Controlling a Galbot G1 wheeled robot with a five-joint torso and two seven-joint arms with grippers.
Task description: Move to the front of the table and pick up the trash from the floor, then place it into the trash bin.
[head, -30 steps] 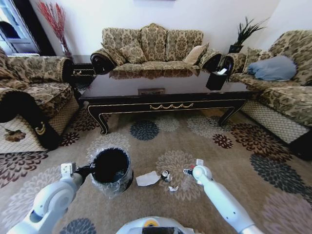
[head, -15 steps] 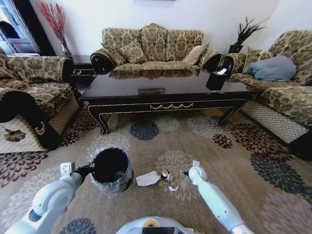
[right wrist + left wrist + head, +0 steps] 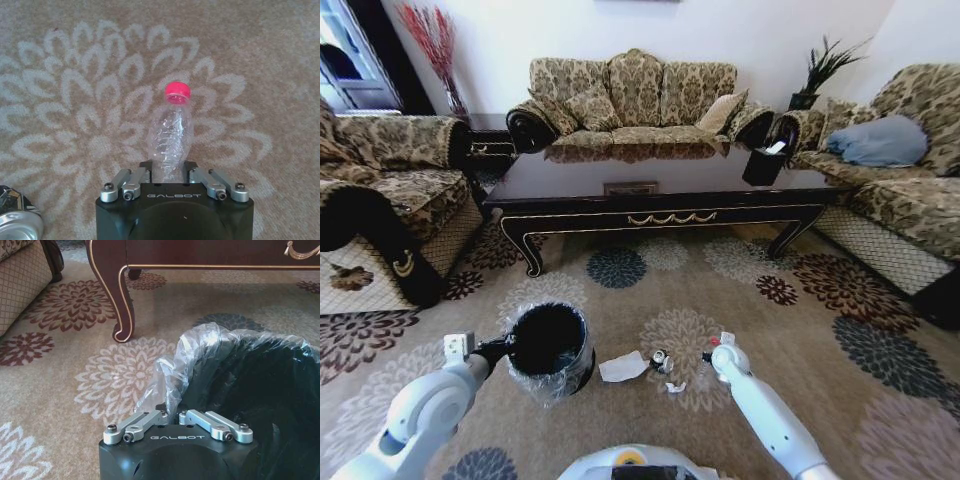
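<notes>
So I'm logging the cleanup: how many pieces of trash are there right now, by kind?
Paper scrap: 1
Can: 1
Bottle, in the right gripper: 1
Small white bit: 1
Total: 4

Open floor lies between table and trash bin.

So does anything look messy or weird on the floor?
Yes. Litter lies on the carpet beside the bin: a white paper scrap, a crushed can and a tiny white bit. The right gripper is closing on a crumpled bottle.
</notes>
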